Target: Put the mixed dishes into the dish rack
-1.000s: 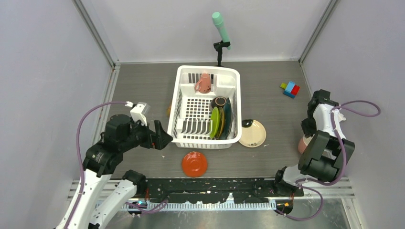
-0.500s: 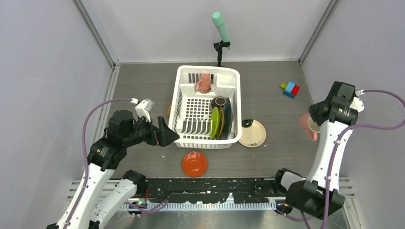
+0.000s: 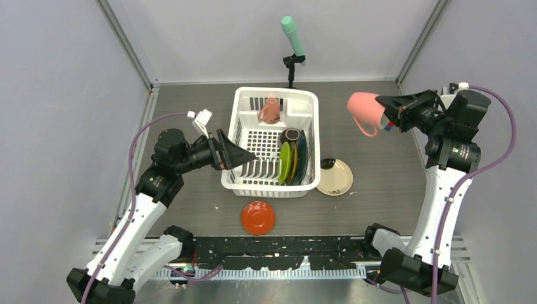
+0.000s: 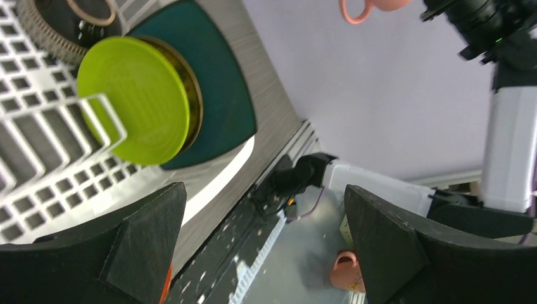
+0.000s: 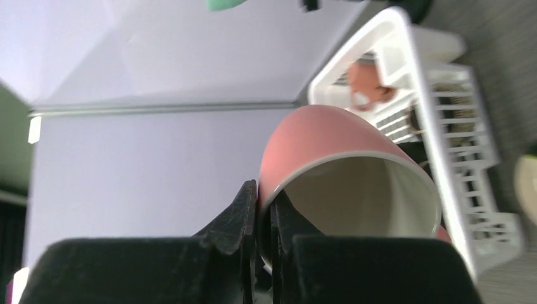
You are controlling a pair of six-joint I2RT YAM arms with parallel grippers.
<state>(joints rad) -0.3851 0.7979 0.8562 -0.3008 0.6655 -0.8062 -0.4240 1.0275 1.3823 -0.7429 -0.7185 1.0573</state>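
Presently the right gripper (image 3: 386,116) pinches the rim of a pink mug (image 3: 365,107), held tilted in the air to the right of the dish rack (image 3: 276,90). The left gripper (image 3: 246,154), spread wide and empty, hovers over the rack's left wall. A red-orange dish (image 3: 258,217) and a cream plate (image 3: 335,178) lie outside the rack.

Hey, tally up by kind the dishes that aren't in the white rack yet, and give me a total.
Mugs: 1, the pink mug, held in the air by the right gripper
Plates: 1, the cream plate, on the table
Other dishes: 1, the red-orange dish, on the table
Total: 3 outside the dish rack
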